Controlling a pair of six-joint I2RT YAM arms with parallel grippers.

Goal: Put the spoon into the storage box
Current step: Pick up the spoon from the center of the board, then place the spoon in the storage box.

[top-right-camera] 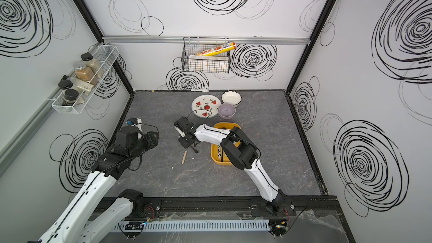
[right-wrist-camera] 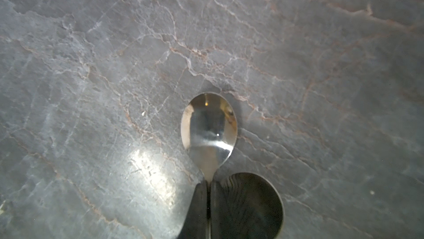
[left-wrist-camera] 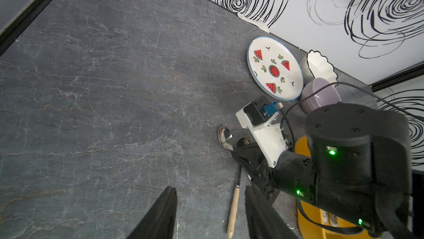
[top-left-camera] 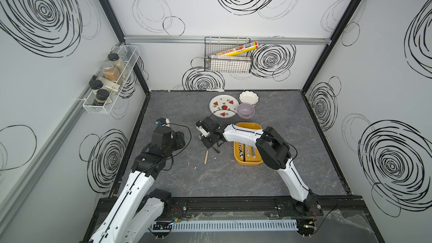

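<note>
- Spoon [top-left-camera: 206,157]: metal bowl and dark handle. It lies on the grey table [top-left-camera: 268,183] outside the storage box [top-left-camera: 248,163], near the box's long side that faces the left arm, slanted to it and not touching it. Whether the bowl end [right-wrist-camera: 208,130] is clear of the table cannot be told.
- Right gripper [right-wrist-camera: 209,183]: pinched tight on the spoon's thin metal neck just behind the bowl, with the fingers [left-wrist-camera: 241,157] pointing down at the table.
- Right arm: the elbow is raised above the near end of the storage box. The white forearm crosses over the box toward the spoon, and the wrist is pitched steeply down.
- Storage box: mustard-yellow tub, partly covered by the right arm, with cutlery pieces [top-left-camera: 240,153] lying lengthwise inside.
- Left gripper [left-wrist-camera: 210,188]: jaws partly apart with nothing between them. It is raised above the table, and another utensil's wooden handle [left-wrist-camera: 233,212] shows between its fingers in the wrist view.
- Left arm: elbow bent and wrist held high, well apart from the storage box on the spoon's side.
- Lilac bowl [top-left-camera: 245,111]: just beyond the box's far end.
- Watermelon plate [top-left-camera: 224,106]: beside the lilac bowl, beyond the box.
- White scalloped bowl [top-left-camera: 248,97]: farther beyond the box, behind the lilac bowl.
</note>
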